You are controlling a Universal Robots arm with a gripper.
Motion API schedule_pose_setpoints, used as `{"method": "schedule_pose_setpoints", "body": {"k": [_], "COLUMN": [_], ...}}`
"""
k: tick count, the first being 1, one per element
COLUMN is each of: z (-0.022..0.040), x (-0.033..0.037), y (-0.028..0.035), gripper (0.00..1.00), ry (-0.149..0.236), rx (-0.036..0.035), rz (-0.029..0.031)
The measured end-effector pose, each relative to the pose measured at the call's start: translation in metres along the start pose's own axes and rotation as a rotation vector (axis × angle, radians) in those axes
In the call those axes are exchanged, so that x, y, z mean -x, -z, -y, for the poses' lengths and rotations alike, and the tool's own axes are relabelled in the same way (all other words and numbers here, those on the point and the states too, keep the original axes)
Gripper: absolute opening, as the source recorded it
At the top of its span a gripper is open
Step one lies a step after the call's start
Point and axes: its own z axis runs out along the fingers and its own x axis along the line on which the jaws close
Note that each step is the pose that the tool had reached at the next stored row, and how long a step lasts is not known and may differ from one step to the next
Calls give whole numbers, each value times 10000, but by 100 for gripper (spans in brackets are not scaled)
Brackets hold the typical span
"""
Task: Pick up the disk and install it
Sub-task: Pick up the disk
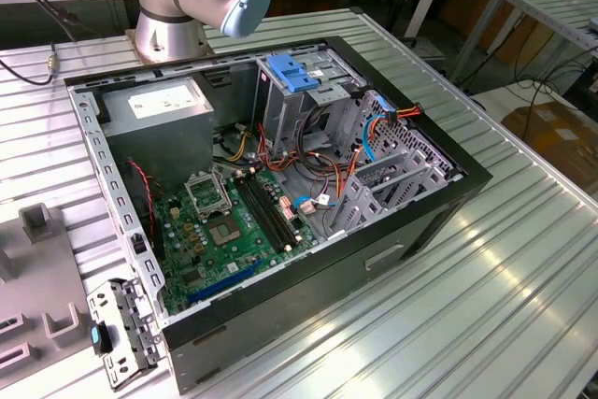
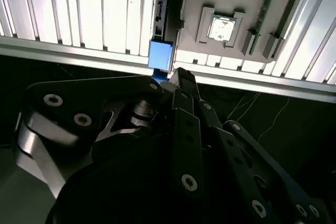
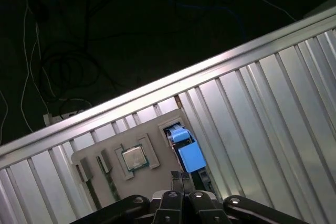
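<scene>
- Ribbed metal table (image 1: 523,259) holds all of it. Past its edge you see dark floor w/ loose wires (image 3: 79,51) in the first wrist view.
- Disk (image 3: 190,157) stands on edge in a slot at the rim of a grey plate (image 3: 157,129), near the table's edge. You see just its blue frame, from above, in both wrist views. It's not in the PC.
- Claw (image 3: 181,176) hangs right over the disk, tips just beside the blue frame. Its fingers look pressed together, narrow, w/ nothing between them. Can't tell if a tip touches the disk.
- Small square chip (image 3: 134,157) lies in its own pocket on the same plate, near the disk but apart from it.
- Open PC case (image 1: 308,277) lies mid-table in the exterior view, side panel off.
- Inside it: green board (image 1: 234,231) on the bottom, grey power box (image 1: 159,109) w/ a white sticker in the far corner, blue latch plate (image 1: 291,74) on top of the metal cage.
- Arm base (image 1: 168,35) stands on the table behind the case. A blue-capped joint (image 1: 245,2) sits over the case's far rim.
</scene>
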Motion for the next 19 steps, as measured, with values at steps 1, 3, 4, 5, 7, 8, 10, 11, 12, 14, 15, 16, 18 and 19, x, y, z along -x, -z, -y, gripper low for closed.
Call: {"method": "schedule_pose_setpoints", "body": {"k": [1, 3, 4, 5, 7, 8, 10, 11, 12, 14, 15, 16, 18, 19], "z": [0, 1, 1, 1, -3, -6, -14, -13, -12, -13, -12, -12, -14, -15], "x": [0, 0, 0, 0, 11, 20, 42, 44, 44, 45, 45, 46, 56, 62], "y": [-2, -9, -13, -22, -36, -41, -72, -86, -97, -126, -143, -155, -199, -220], "gripper": [11, 11, 11, 11, 11, 11, 17, 24, 24, 36, 42, 42, 48, 48], "ry": [166, 633, 845, 1078, 1231, 1286, 1594, 1773, 1936, 2366, 2602, 2759, 2954, 3003], "rx": [2, 7, 9, -3, -102, -140, -193, -192, -189, -181, -179, -175, -170, -170], "rz": [-7, -29, -39, -44, -18, -7, 1, -4, -11, -26, -33, -40, -48, -50]}}
